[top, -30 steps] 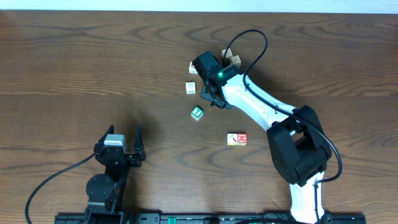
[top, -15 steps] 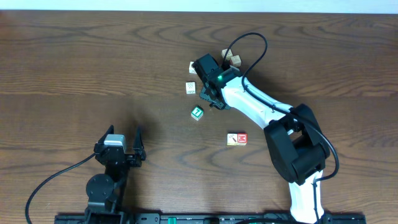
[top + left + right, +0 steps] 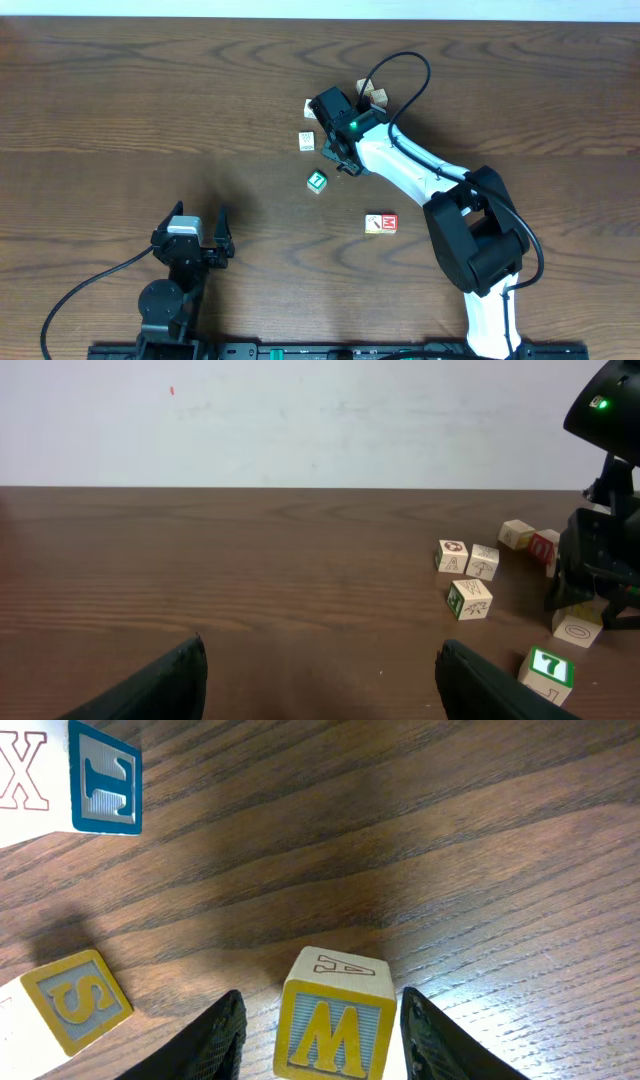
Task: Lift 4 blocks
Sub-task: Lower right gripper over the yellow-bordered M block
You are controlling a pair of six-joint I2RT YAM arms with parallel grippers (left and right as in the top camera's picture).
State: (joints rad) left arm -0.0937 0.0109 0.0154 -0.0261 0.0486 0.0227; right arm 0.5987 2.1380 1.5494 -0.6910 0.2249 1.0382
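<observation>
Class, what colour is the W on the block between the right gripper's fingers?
Yellow: W block, clearest in the right wrist view.

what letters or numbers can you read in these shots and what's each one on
"W": front yellow block, side
"A": same block, top
"S": left yellow block
"I", "X": blue and white block
"7": green block
"M": red block
"A": cream block
Marks on the remaining blocks: too small to read.

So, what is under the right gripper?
A W block stands on the table between the open jaws of the right gripper, with an A on its top face. In the overhead view the gripper covers it.
</observation>
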